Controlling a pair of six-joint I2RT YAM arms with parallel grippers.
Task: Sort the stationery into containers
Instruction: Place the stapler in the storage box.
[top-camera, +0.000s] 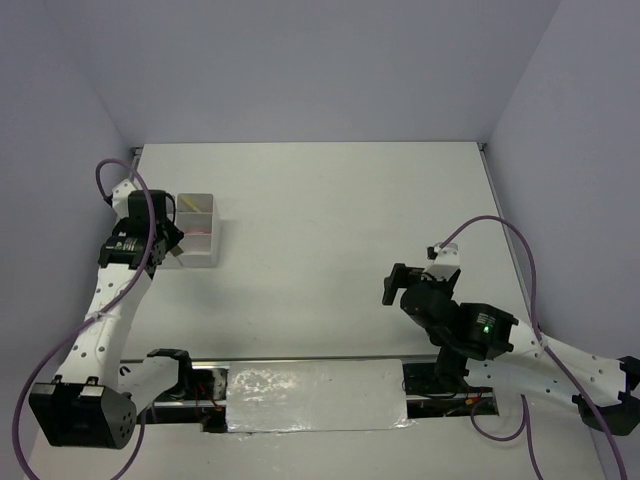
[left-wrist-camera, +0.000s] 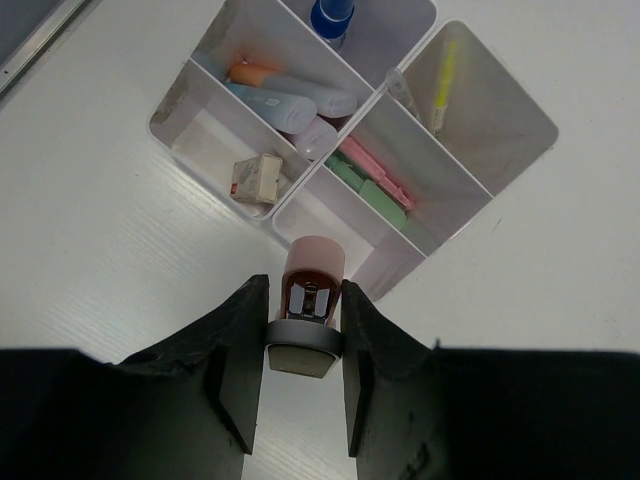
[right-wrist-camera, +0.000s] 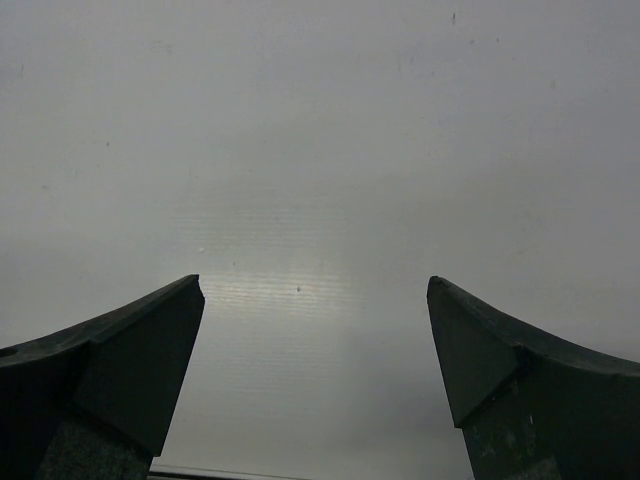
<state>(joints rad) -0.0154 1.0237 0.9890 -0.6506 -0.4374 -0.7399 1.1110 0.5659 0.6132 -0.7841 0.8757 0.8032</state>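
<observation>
The white six-compartment organizer (left-wrist-camera: 490, 120) lies just ahead of my left gripper (left-wrist-camera: 303, 300), at the table's left (top-camera: 195, 228). That gripper is shut on a small pink-capped item with a brown translucent body and grey base (left-wrist-camera: 312, 300), held over the organizer's near corner. Inside lie a blue-capped bottle (left-wrist-camera: 332, 15), orange-tipped and blue markers (left-wrist-camera: 290, 95), a small eraser (left-wrist-camera: 257, 178), pink (left-wrist-camera: 378, 172) and green (left-wrist-camera: 362, 190) markers, and a yellow pen (left-wrist-camera: 443, 75). My right gripper (right-wrist-camera: 315, 300) stands open over bare table, with nothing between its fingers, at the right (top-camera: 392, 283).
A shiny white sheet (top-camera: 315, 395) covers the front edge between the arm bases. Pale walls close the table on three sides. The table's edge (left-wrist-camera: 30, 40) runs close to the organizer's left.
</observation>
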